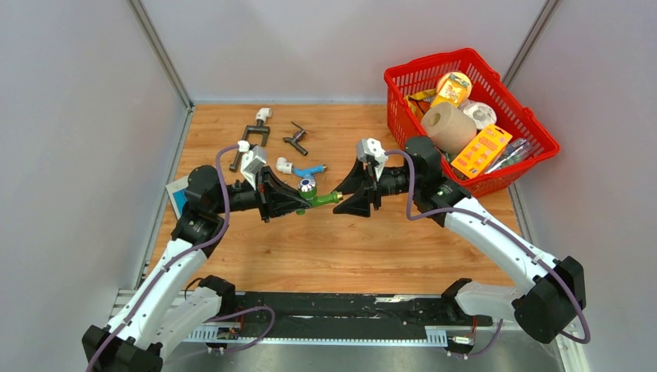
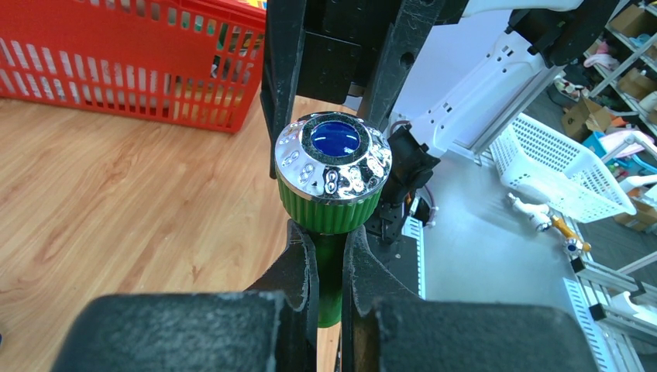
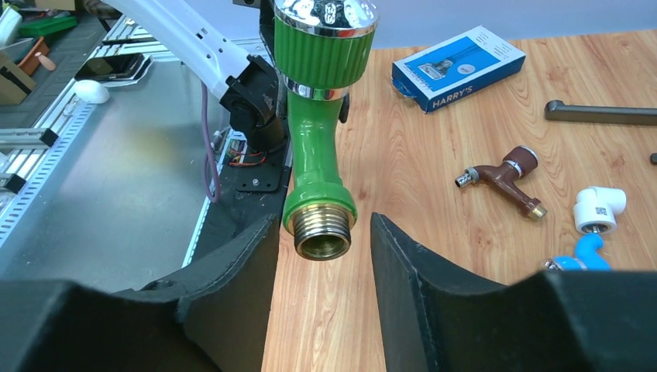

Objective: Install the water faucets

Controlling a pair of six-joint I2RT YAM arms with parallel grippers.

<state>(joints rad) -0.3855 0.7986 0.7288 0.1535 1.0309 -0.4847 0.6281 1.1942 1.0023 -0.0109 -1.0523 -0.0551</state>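
Note:
My left gripper [image 1: 298,203] is shut on the green water faucet [image 1: 319,198] and holds it above the table; in the left wrist view its fingers [image 2: 298,267] clamp the green stem below the chrome cap [image 2: 333,167]. My right gripper [image 1: 352,198] is open, and the faucet's brass threaded end [image 3: 324,236] sits between its fingers without touching them. A blue faucet [image 1: 310,170] lies beside a white elbow fitting [image 1: 284,164]. A dark grey faucet [image 1: 296,138] lies farther back. A brown faucet [image 3: 507,172] lies on the wood.
A red basket [image 1: 472,62] full of goods stands at the back right. A blue box [image 3: 457,66] lies at the table's left edge. A dark pipe piece with a white elbow [image 1: 256,132] lies at the back left.

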